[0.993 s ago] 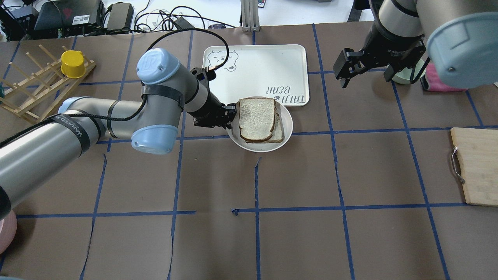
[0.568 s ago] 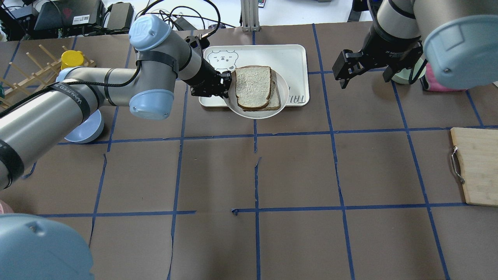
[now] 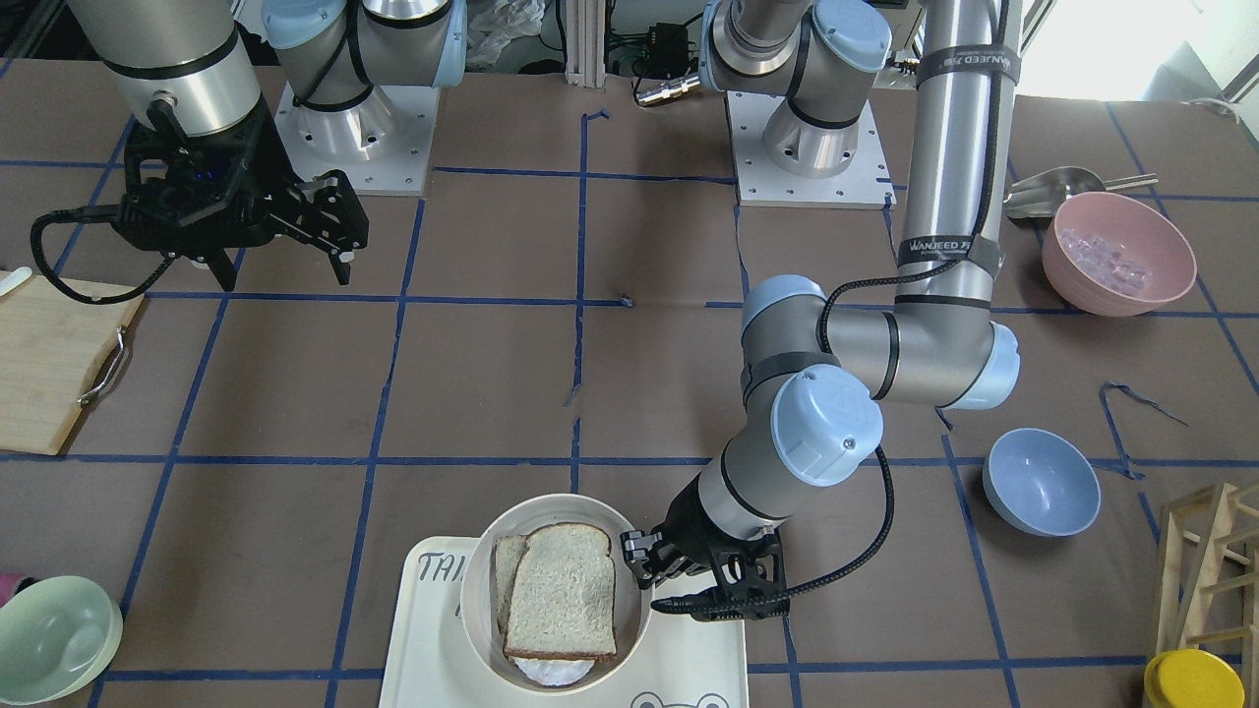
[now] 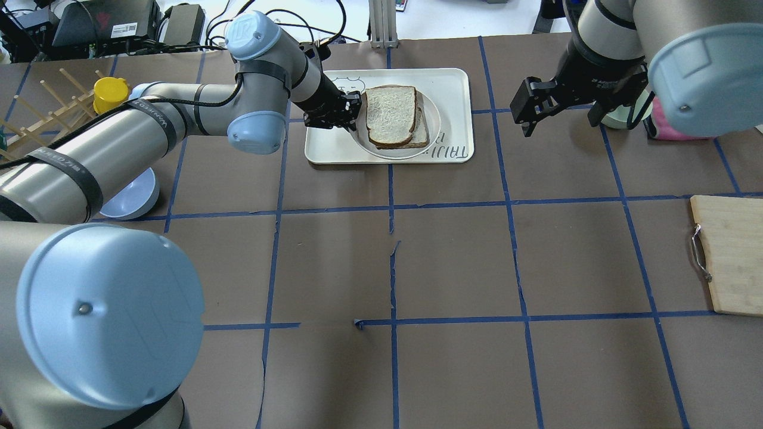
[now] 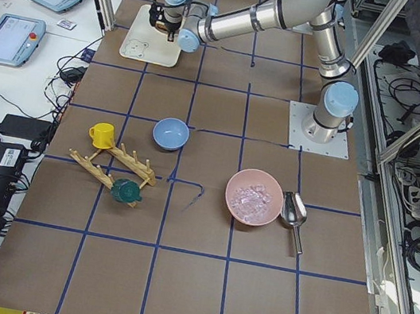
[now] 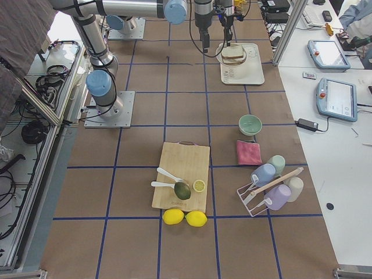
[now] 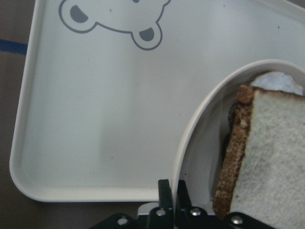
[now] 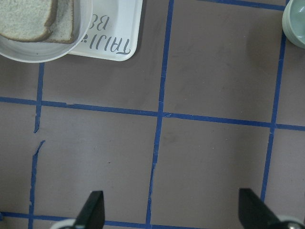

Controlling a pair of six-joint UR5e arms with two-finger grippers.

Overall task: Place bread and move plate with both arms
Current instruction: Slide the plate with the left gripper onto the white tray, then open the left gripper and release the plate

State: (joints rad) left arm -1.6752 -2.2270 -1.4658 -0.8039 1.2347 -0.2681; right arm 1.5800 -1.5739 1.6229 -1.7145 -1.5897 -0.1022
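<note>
Bread, grey-white and speckled with a dark brown crust, lay flat in the plate, on top of a paler slice that showed only along one side and one end; a white patch peeped from under both slices, too hidden to name. The plate, round, shallow and cream-white with a raised rim, was held just above the rectangular tray, whose lettering it partly covered; the tray's bear print was cut off in the front-facing view and partly hidden behind the arm in the overhead one.

The left gripper had its jaws clenched on the plate's rim, one finger inside the wall and one outside, as the left wrist view showed. The right gripper hung above bare counter, well apart from the tray, jaws released and spread wide.

A pink bowl held clear, ice-like pieces, with a metal scoop just beside it; the blue bowl and the pale green bowl showed nothing inside. The counter was covered with matt brown paper, crossed by a grid of blue tape and torn in places; a wooden board with a metal handle lay well in from its edges, cut off by the overhead view.
</note>
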